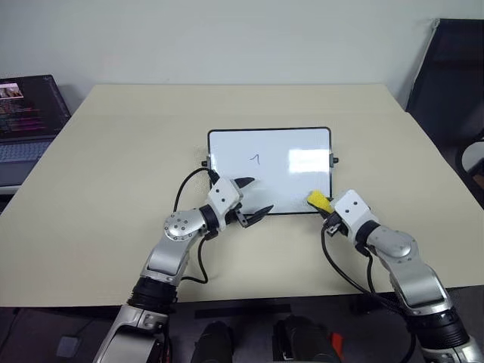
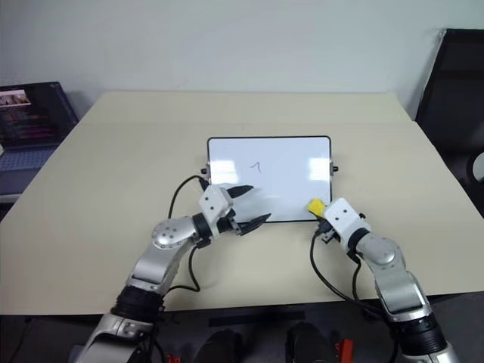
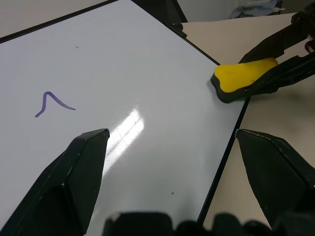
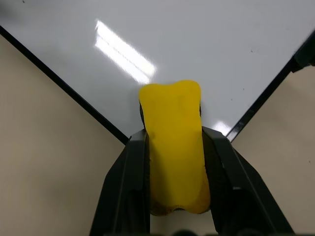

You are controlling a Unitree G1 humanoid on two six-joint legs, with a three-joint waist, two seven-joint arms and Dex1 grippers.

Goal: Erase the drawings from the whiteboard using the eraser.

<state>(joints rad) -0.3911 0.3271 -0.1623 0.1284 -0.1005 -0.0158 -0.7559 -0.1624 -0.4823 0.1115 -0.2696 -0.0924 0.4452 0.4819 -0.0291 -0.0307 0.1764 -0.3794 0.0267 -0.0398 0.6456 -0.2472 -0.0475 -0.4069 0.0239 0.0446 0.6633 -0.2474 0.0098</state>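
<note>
The left gripper hangs spread and empty over the whiteboard's seven o'clock corner. One drawing sits toward eleven. At five o'clock, the right gripper clamps the eraser at the corner frame. Press flat, sweep toward eleven; the table is bare around the board.

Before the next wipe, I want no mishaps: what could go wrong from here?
The eraser sits at the whiteboard's near right corner, far from the one remaining drawing; a short stroke could miss it. The left gripper, fingers open, hovers at the near edge without pressing, so the board may slide. The right gripper pinches only the eraser's rear, so it could twist.
</note>
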